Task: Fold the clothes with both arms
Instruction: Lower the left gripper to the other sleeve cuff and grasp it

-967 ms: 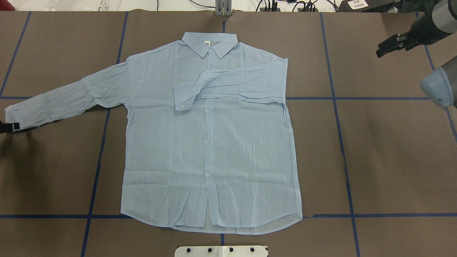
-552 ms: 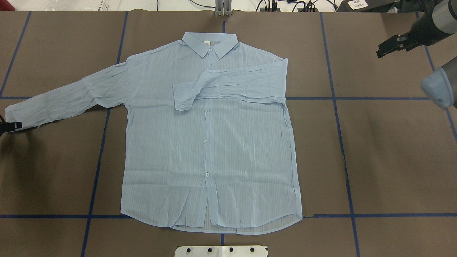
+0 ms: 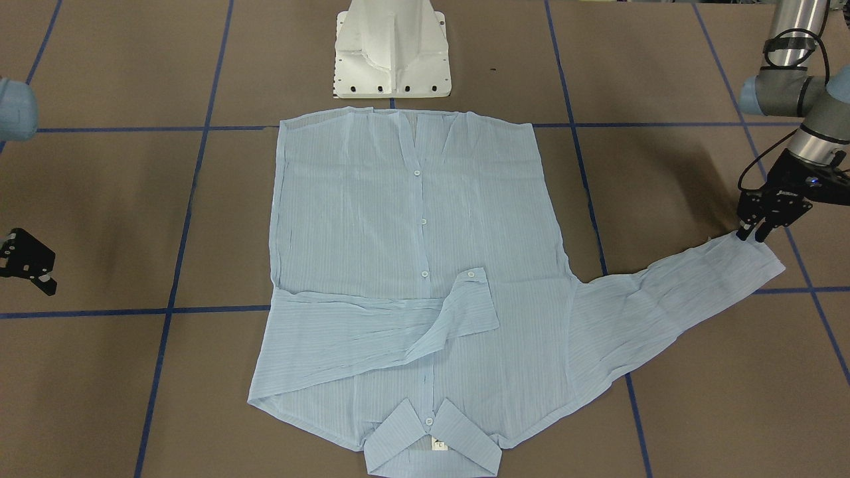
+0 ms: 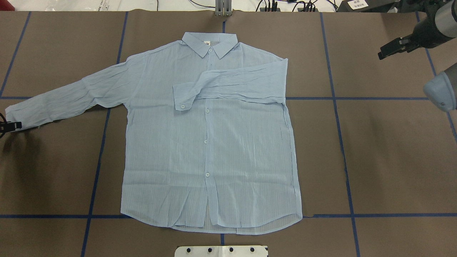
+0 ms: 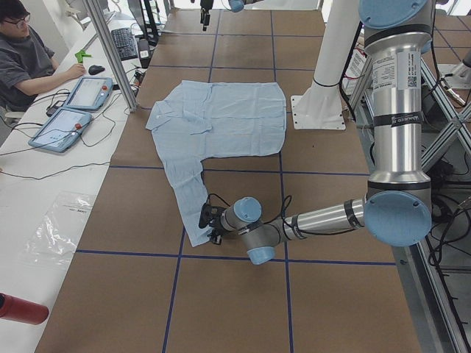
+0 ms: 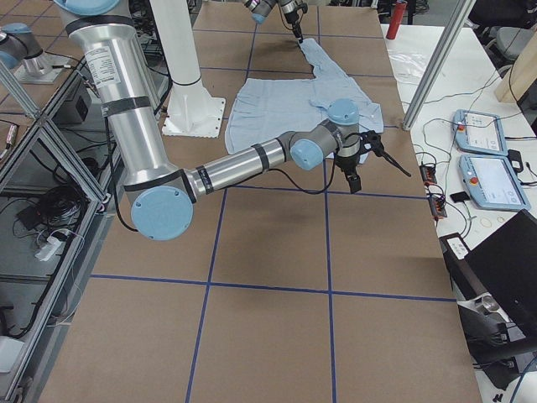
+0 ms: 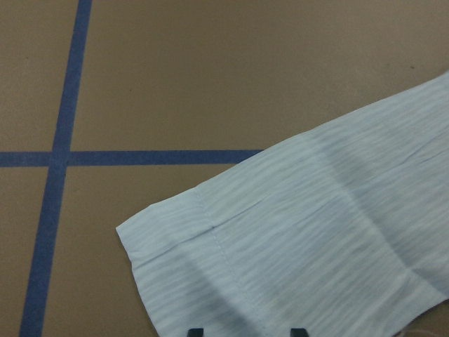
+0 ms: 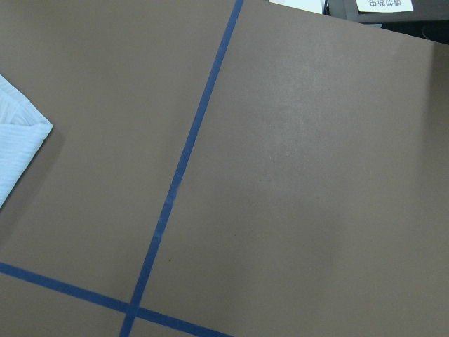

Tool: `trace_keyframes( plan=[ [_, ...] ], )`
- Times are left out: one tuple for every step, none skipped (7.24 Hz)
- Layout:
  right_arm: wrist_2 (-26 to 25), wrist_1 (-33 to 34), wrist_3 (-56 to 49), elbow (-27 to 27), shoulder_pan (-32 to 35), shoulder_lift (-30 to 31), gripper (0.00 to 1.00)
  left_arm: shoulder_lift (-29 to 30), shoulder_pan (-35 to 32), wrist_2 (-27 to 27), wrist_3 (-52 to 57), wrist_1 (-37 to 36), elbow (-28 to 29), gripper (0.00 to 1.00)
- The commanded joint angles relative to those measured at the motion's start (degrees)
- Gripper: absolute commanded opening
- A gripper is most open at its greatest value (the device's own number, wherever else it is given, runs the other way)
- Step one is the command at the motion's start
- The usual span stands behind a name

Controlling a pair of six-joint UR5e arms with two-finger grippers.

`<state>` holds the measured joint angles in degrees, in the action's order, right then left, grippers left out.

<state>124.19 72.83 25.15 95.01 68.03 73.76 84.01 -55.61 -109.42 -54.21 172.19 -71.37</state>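
Note:
The pale blue striped shirt (image 4: 210, 150) lies flat, buttons up, collar at the far side. One sleeve is folded across the chest (image 4: 232, 84). The other sleeve stretches out to the table's left; its cuff (image 7: 280, 253) lies on the table. My left gripper (image 3: 754, 234) is low at the edge of this cuff, jaws apart, the cuff edge between its fingertips (image 7: 196, 331). It also shows at the overhead view's left edge (image 4: 12, 125). My right gripper (image 4: 387, 50) hangs empty and open over bare table far to the right of the shirt (image 3: 412, 219); it also shows in the front-facing view (image 3: 30, 265).
The white pedestal base (image 3: 392, 53) stands by the shirt's hem. Blue tape lines (image 4: 335, 107) cross the brown table cover. An operator (image 5: 29, 59) sits with tablets beyond the far edge. A red bottle (image 5: 22, 309) lies at the table's left end.
My left gripper has crept slightly toward the cuff. My right gripper has hardly moved. The shirt has not moved.

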Motion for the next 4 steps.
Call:
trace_keyframes(
  plan=[
    [0.0,-0.1,0.2,0.0,0.0,0.1,1.0,-0.2,0.1,0.0,0.2,0.2,0.0,0.2],
    [0.0,-0.1,0.2,0.1,0.0,0.1,1.0,-0.2,0.1,0.0,0.1,0.2,0.0,0.05],
    [0.0,-0.1,0.3,0.1,0.0,0.1,1.0,-0.2,0.1,0.0,0.2,0.2,0.0,0.0],
    [0.0,-0.1,0.4,0.2,0.0,0.1,1.0,-0.2,0.1,0.0,0.2,0.3,-0.5,0.0]
  ],
)
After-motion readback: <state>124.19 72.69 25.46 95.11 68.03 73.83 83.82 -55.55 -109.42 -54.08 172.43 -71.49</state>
